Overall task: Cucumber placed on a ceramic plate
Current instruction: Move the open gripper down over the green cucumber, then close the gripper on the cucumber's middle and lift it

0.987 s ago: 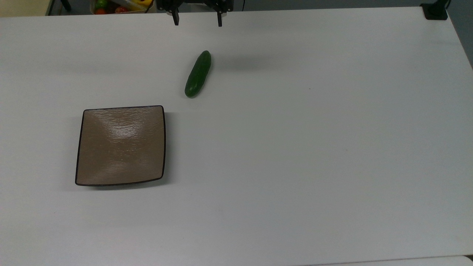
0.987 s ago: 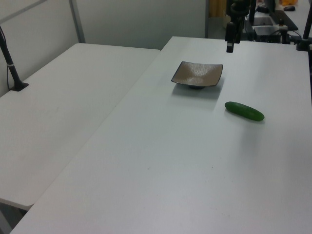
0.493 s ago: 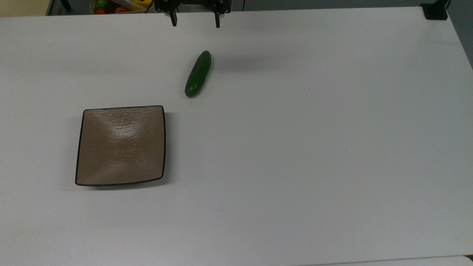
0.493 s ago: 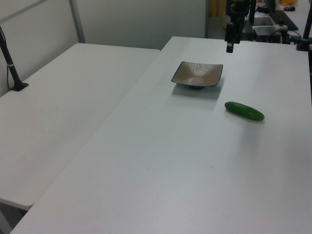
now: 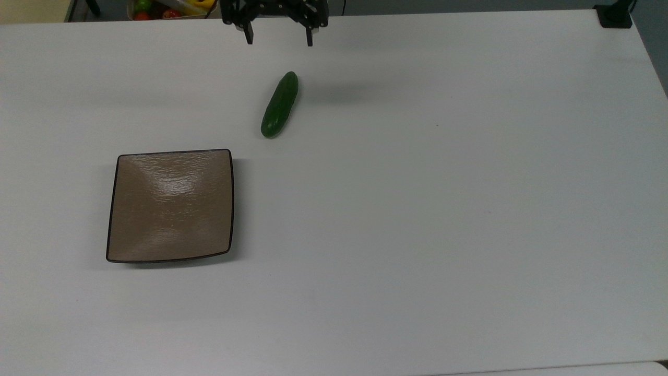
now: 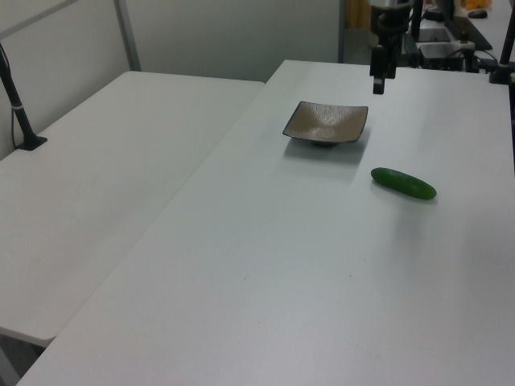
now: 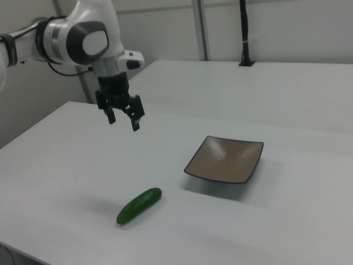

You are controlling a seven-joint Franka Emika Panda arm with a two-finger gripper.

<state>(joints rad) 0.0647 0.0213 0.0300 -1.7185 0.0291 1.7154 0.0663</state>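
No readable text, label, brand, number or sign appears anywhere in these views.

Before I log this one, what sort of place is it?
Probably a robotics lab: a Franka arm's open gripper above plain white tables, one cucumber and a ceramic plate as props.
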